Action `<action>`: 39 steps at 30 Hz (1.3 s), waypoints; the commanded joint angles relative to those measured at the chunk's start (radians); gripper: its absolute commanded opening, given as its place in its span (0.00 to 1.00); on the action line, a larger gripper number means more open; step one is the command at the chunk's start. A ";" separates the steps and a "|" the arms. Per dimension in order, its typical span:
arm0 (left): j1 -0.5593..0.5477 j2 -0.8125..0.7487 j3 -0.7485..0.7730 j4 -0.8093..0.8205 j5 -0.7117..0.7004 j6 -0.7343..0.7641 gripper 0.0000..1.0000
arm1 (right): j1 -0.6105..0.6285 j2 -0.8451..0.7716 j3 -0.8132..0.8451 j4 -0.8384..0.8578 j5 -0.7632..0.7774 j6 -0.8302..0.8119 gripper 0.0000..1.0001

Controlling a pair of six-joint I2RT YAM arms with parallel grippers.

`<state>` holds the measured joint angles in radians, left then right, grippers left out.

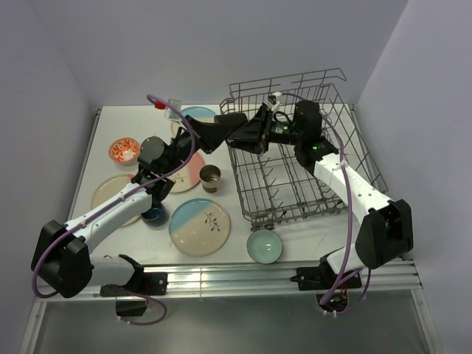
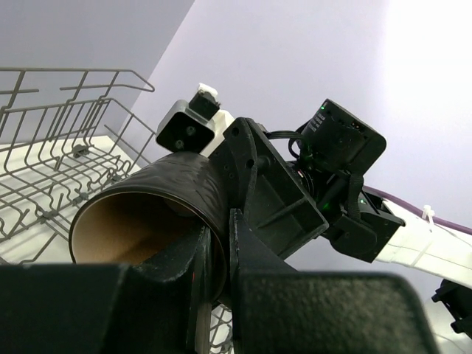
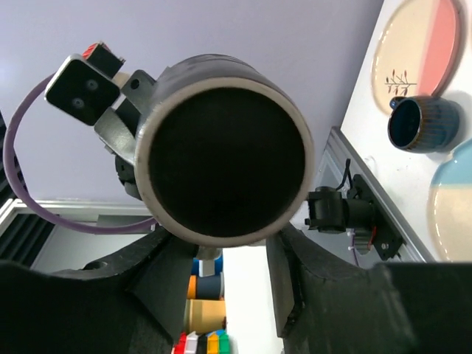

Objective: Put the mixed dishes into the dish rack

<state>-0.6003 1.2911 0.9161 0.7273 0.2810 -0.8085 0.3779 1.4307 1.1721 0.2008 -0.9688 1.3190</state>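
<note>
A dark cup [image 2: 177,184] was held on its side in the air between the two arms. From the top camera it was seen over the left edge of the dish rack [image 1: 287,192]. Its wall was pinched at the rim by the left gripper [image 2: 221,276], whose fingers were drawn almost together, one inside the tan-lined mouth and one outside. The cup's other end, ringed in cream, was turned to the right wrist camera. Near that end was the right gripper [image 3: 228,251], which was about half open and closing. In the left wrist view the rack's wires were seen below and to the left of the cup.

As for markings, a dark leaf sprig was painted on a pink-and-cream plate [image 3: 413,51] and on a blue-and-cream plate [image 1: 199,226]. Some small coloured items [image 3: 206,343] low in the right wrist view were too small for any print to be read.

On the white table [image 1: 310,236], outside the rack, a steel cup [image 1: 212,178], a pale teal bowl [image 1: 264,245] and an orange-red bowl [image 1: 124,151] were set. A dark-blue mug [image 3: 424,122] was placed just beside the pink-and-cream plate.
</note>
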 commanded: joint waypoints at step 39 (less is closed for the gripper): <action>-0.053 -0.007 0.007 0.123 0.021 -0.049 0.70 | -0.143 0.036 0.004 0.164 -0.074 -0.081 0.00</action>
<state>-0.6460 1.3354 0.9024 0.8516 0.2745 -0.8764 0.2771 1.4639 1.1702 0.2840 -1.0573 1.2739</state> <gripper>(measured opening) 0.694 0.227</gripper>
